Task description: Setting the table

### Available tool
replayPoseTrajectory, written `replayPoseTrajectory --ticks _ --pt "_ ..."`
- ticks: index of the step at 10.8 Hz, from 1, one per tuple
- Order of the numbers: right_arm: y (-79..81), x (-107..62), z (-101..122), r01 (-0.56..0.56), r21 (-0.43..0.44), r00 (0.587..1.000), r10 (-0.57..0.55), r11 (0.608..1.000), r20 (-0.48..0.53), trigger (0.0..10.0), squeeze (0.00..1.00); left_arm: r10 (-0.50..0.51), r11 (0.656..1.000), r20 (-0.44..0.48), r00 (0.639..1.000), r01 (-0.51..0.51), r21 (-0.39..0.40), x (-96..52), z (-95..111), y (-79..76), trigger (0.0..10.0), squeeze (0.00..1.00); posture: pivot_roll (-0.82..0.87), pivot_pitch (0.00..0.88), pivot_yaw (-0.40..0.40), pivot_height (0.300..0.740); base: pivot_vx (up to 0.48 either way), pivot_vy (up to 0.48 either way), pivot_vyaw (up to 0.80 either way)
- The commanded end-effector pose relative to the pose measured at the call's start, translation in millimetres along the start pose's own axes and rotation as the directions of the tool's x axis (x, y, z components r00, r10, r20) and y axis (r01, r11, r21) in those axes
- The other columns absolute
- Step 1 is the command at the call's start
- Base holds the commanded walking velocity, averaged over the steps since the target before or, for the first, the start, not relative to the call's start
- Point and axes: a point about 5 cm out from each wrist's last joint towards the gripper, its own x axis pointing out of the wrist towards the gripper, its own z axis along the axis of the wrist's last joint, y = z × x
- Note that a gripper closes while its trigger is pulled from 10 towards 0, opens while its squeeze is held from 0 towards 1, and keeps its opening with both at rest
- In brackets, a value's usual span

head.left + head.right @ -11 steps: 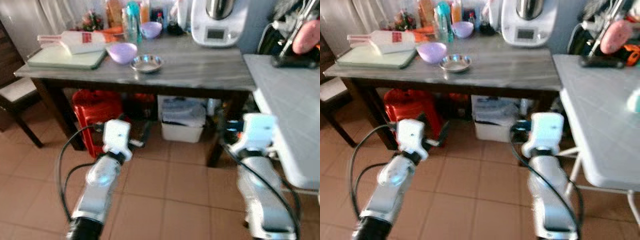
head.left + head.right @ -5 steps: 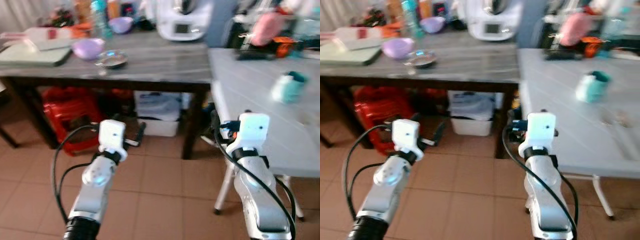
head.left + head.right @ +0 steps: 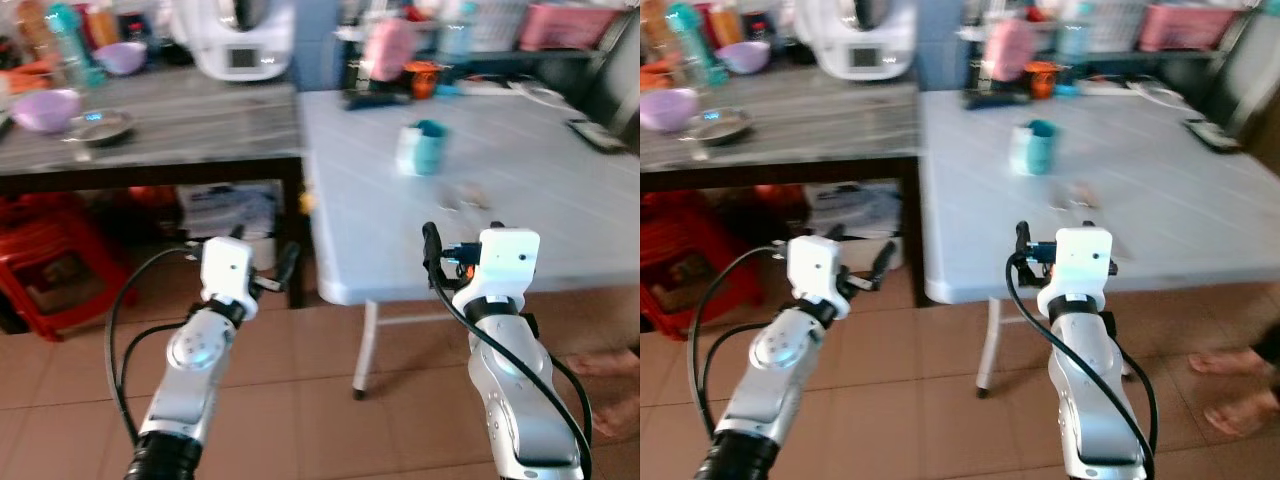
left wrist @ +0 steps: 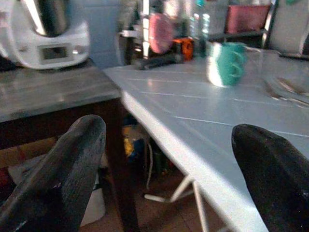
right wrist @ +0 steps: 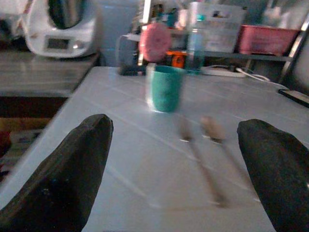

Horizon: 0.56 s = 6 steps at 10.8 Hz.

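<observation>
Pale blue-white plastic folding table (image 3: 520, 190) stands to the robot's front right, abutting a dark wooden table with a grey marbled top (image 3: 200, 120) on its left. A teal cup with a white side (image 3: 421, 148) stands upright near the middle of the pale table; just beside it, nearer the robot, lie two blurred pieces of cutlery, seemingly a fork and a spoon (image 5: 200, 145), side by side and apart from the cup.

Left gripper (image 4: 169, 164) hangs empty in front of the corner where the two tables meet, its black fingers (image 4: 72, 164) spread wide. Right gripper (image 5: 178, 174) is held before the near edge of the pale table, aimed at the cup and cutlery, its fingers (image 5: 72, 164) likewise spread wide with nothing between them.

On the dark table: a lilac bowl (image 3: 45, 108), a shallow steel dish (image 3: 97, 127), a second lilac bowl (image 3: 120, 57) and a white kitchen appliance with a small display (image 3: 235, 40); the display and any labels are too blurred to read. A red plastic stool (image 3: 50, 270) and a white storage box (image 3: 230, 215) sit beneath. A person's bare feet (image 3: 1230, 390) rest on the terracotta floor tiles (image 3: 300, 400).
</observation>
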Motion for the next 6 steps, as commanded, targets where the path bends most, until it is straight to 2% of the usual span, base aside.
replayPoseTrajectory --ticks 1,3,6 --pt "-5.2 -1.7 1.1 0.012 -0.003 1.000 -0.012 1.000 0.001 10.0 0.00 -0.024 1.000 0.004 1.000 0.024 -0.010 1.8 1.5 -6.8 10.0 0.00 -0.01 0.054 0.041 0.740 0.000 -0.330 -0.44" --pt "-4.7 -2.0 0.3 0.009 -0.009 1.000 -0.009 1.000 -0.003 10.0 0.00 -0.019 0.999 0.000 1.000 0.018 -0.033 1.0 -0.6 -8.0 10.0 0.00 -0.01 0.055 0.040 0.740 0.000 0.000 0.00" --pt "-4.0 -2.3 -0.8 0.003 -0.017 1.000 -0.003 1.000 -0.005 10.0 0.00 -0.024 1.000 -0.001 1.000 0.024 -0.011 2.2 0.4 -8.9 10.0 0.00 -0.01 0.055 0.040 0.740 0.000 0.000 0.00"
